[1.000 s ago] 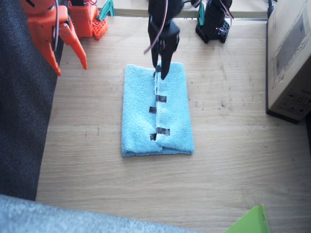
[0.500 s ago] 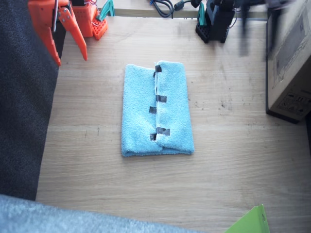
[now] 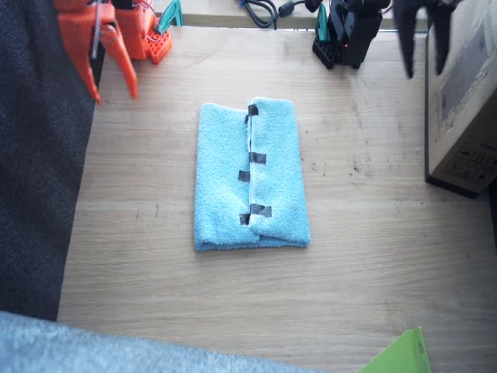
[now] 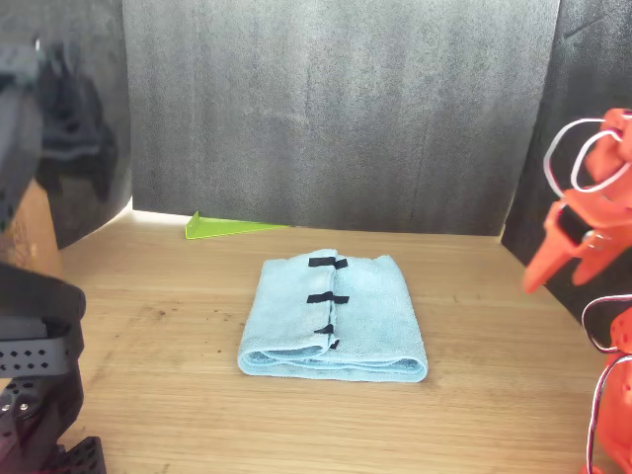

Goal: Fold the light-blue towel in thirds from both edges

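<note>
Folded towel in the middle of the table, both claws raised well away from it

The light-blue towel [image 3: 250, 176] lies flat on the table [image 3: 373, 256], its two edges [image 3: 253, 159] meeting along a line of black tape strips. The black left claw [image 3: 423, 35] hangs near the cardboard box [image 3: 462, 93], fingers apart; the orange right claw [image 3: 109, 66] hovers over the table's corner, fingers apart, neither touching the towel

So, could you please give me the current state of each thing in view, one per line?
light-blue towel: folded in thirds, flat on the table, taped edges meeting along the top.
left gripper: open, empty, raised beside the cardboard box.
right gripper: open, empty, raised off the towel.
</note>
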Robot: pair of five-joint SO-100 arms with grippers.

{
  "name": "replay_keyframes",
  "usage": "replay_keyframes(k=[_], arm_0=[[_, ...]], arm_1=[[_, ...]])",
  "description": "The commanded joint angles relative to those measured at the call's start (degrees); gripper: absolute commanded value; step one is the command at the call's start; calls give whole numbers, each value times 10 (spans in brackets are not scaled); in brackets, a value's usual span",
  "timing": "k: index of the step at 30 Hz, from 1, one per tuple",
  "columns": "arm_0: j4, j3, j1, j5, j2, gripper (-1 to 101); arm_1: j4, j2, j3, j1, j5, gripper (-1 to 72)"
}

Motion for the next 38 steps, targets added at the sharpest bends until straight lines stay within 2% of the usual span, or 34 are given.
replay_keyframes(k=[1,2,4,6,10,14,19,26,33,38], arm_0=[[-35,85,11,11,58,131],[-46,105,11,6,69,99],[-62,143,8,2,95,16],[-78,184,5,-1,134,-3],[-110,259,4,-4,204,-3],[-122,345,-23,-11,287,-3],[-109,361,-10,-19,336,-4],[-93,416,-8,-33,439,-4],[-99,418,-1,-45,439,-4],[-102,419,0,-45,439,-3]], arm_1=[[-42,64,49,-37,-16,217],[-61,73,72,-48,-18,179],[-98,77,117,-54,-20,21],[-140,104,174,-49,-25,0],[-143,269,272,-18,12,0],[-91,449,330,-4,33,1],[-51,548,369,12,42,10],[-51,547,369,7,77,21],[-54,547,369,-18,111,28],[-59,546,370,-54,156,82]])
